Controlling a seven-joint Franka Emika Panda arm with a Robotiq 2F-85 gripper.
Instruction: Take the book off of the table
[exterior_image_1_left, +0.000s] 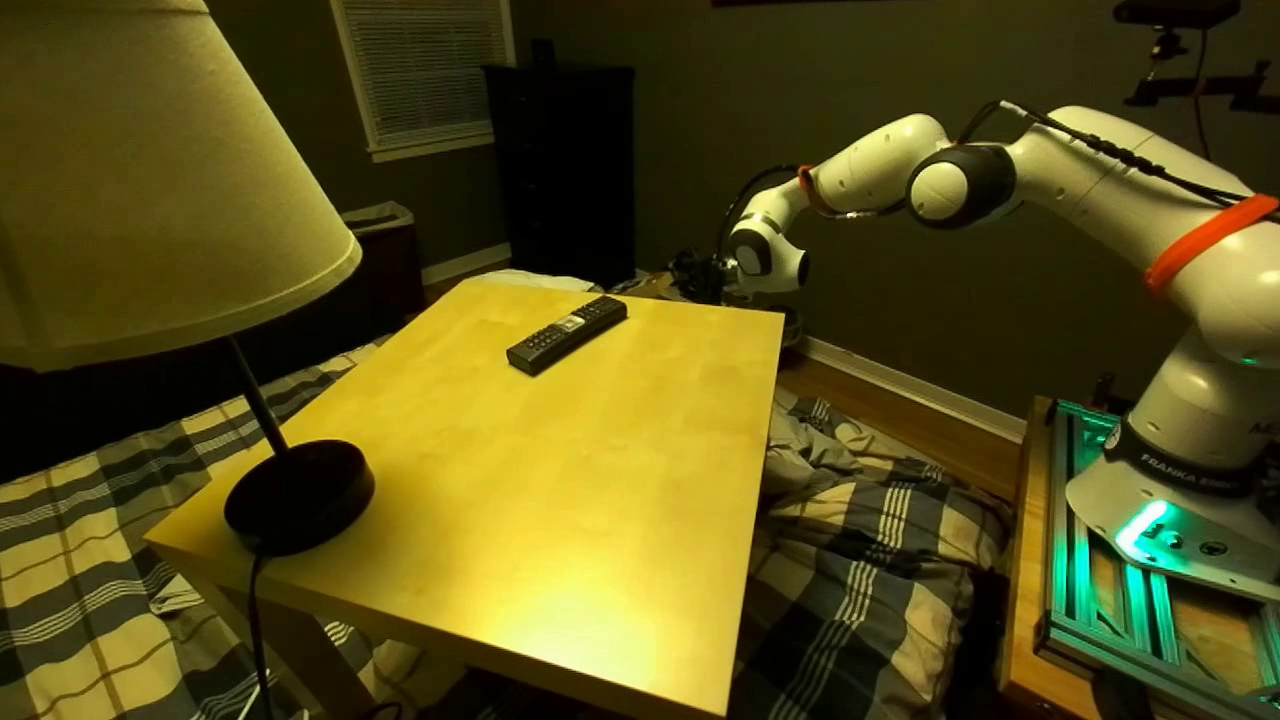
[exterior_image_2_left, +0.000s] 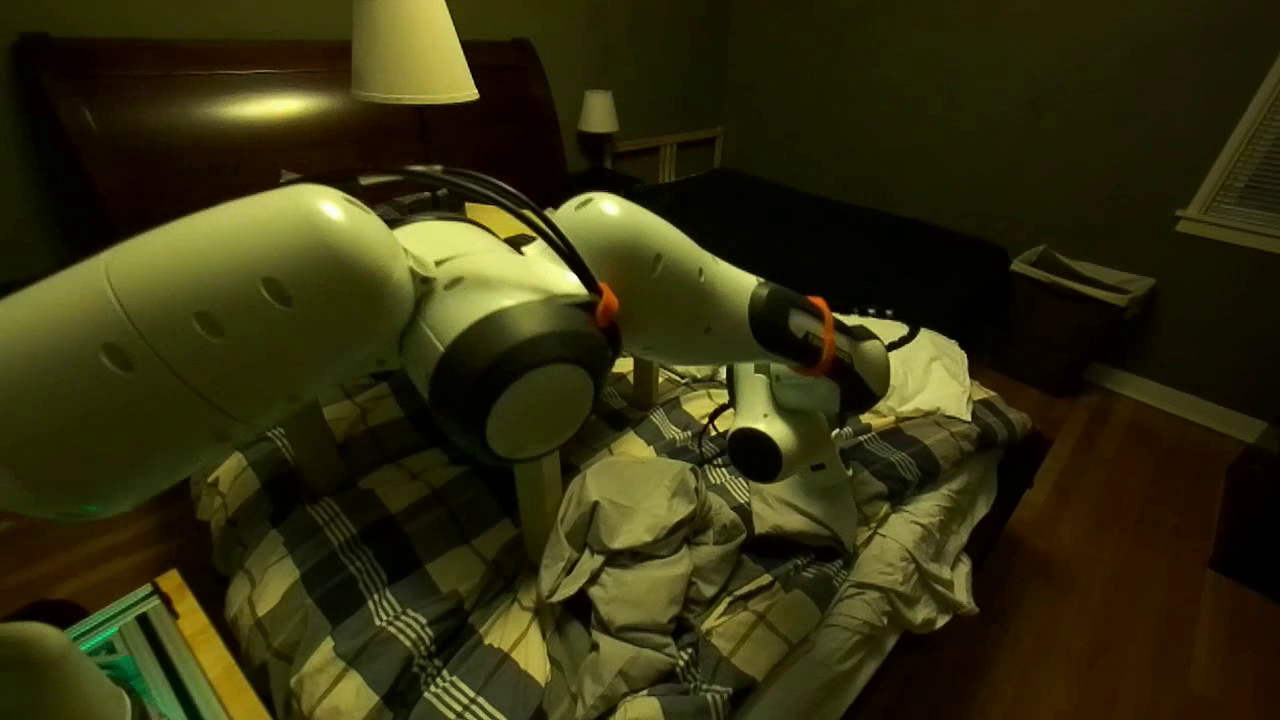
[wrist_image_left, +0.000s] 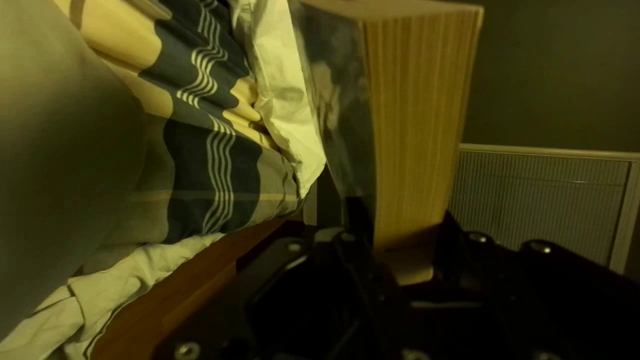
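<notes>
The book (wrist_image_left: 420, 115) fills the upper middle of the wrist view, page edges facing the camera, with a dark glossy cover on its left side. My gripper (wrist_image_left: 402, 227) is shut on the book, one finger on each cover. In an exterior view my gripper (exterior_image_1_left: 700, 278) is just past the far edge of the table (exterior_image_1_left: 600, 450), near the height of its top. The book is hard to make out there. In an exterior view the arm hides the gripper and book, and only a sliver of the table (exterior_image_2_left: 492, 217) shows behind the arm.
A black remote (exterior_image_1_left: 568, 335) lies near the table's far edge. A lamp (exterior_image_1_left: 300, 497) stands at the table's near left corner. A plaid-covered bed (exterior_image_1_left: 850, 560) with rumpled sheets (exterior_image_2_left: 650, 540) lies under and around the table. A dark dresser (exterior_image_1_left: 565, 170) stands against the wall.
</notes>
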